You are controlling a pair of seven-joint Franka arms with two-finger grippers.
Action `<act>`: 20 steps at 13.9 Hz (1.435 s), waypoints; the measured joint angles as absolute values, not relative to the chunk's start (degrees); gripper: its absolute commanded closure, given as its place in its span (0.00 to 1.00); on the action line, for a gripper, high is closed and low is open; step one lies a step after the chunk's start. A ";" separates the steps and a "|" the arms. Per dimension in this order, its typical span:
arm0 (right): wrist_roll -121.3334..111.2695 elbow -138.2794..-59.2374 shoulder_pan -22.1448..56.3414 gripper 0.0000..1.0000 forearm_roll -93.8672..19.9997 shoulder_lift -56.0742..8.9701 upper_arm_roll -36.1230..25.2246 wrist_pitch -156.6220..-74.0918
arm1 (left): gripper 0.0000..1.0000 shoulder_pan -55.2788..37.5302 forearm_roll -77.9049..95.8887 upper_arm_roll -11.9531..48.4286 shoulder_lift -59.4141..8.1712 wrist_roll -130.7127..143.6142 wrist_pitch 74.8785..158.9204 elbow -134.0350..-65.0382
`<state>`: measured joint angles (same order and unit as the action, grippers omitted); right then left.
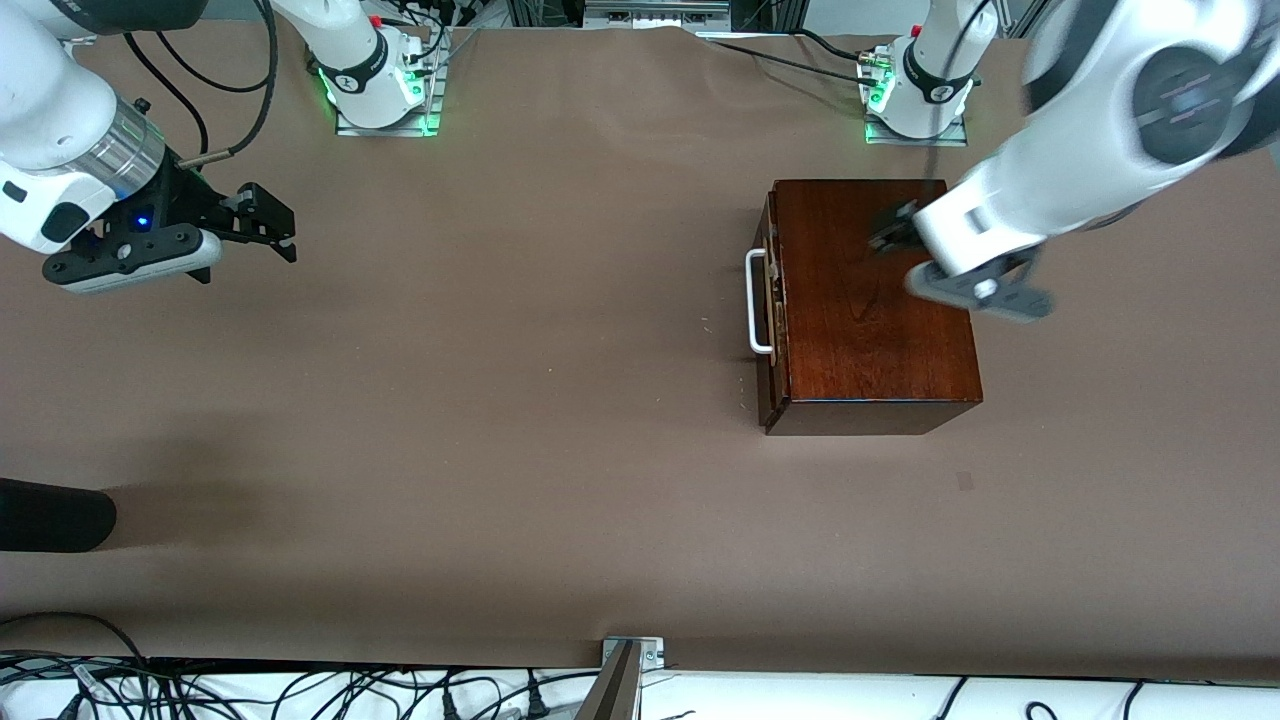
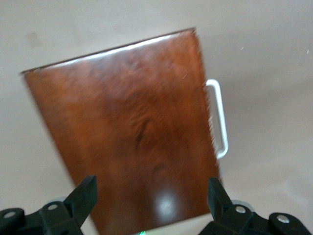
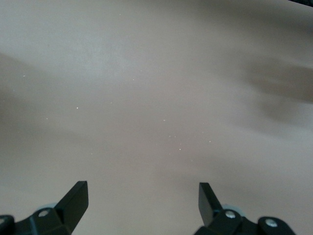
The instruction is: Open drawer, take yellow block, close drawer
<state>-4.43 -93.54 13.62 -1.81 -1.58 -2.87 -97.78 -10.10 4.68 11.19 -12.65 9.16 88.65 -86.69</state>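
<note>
The dark reddish-brown wooden box (image 1: 865, 300) stands toward the left arm's end of the table. Its drawer (image 1: 771, 310) is shut, and the white U-shaped handle (image 1: 757, 302) faces the right arm's end. My left gripper (image 1: 893, 232) is open and empty, up over the box's top; the left wrist view shows the box top (image 2: 132, 132) and the handle (image 2: 218, 120) under its spread fingers (image 2: 87, 192). My right gripper (image 1: 270, 222) is open and empty over bare table at the right arm's end. The yellow block is hidden.
The brown table cover (image 1: 520, 400) is bare between the two arms. A dark rounded object (image 1: 50, 515) juts in at the table's edge at the right arm's end, nearer the front camera. Cables lie along the near edge.
</note>
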 measured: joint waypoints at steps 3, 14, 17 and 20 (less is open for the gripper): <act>-4.43 -93.54 13.61 0.00 -1.81 -1.58 -2.89 -97.86 | 0.00 -16.83 0.88 11.49 -17.05 18.39 92.51 -86.27; -4.43 -93.54 13.61 0.00 -1.81 -1.59 -3.01 -98.41 | 0.00 -30.48 -11.76 11.66 -24.17 39.47 106.99 -97.47; -4.42 -93.54 13.61 0.00 -1.81 -1.58 -2.99 -98.42 | 0.00 -31.36 -14.39 11.68 -25.41 40.31 108.20 -97.96; -4.42 -93.54 13.62 0.00 -1.81 -1.58 -2.98 -98.44 | 0.00 -32.08 -15.83 11.67 -26.99 41.66 109.27 -97.98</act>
<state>-4.42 -93.54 13.62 -1.81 -1.58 -2.98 -98.44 -32.08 -15.83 11.67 -26.99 41.66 109.27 -97.98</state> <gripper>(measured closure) 0.000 0.000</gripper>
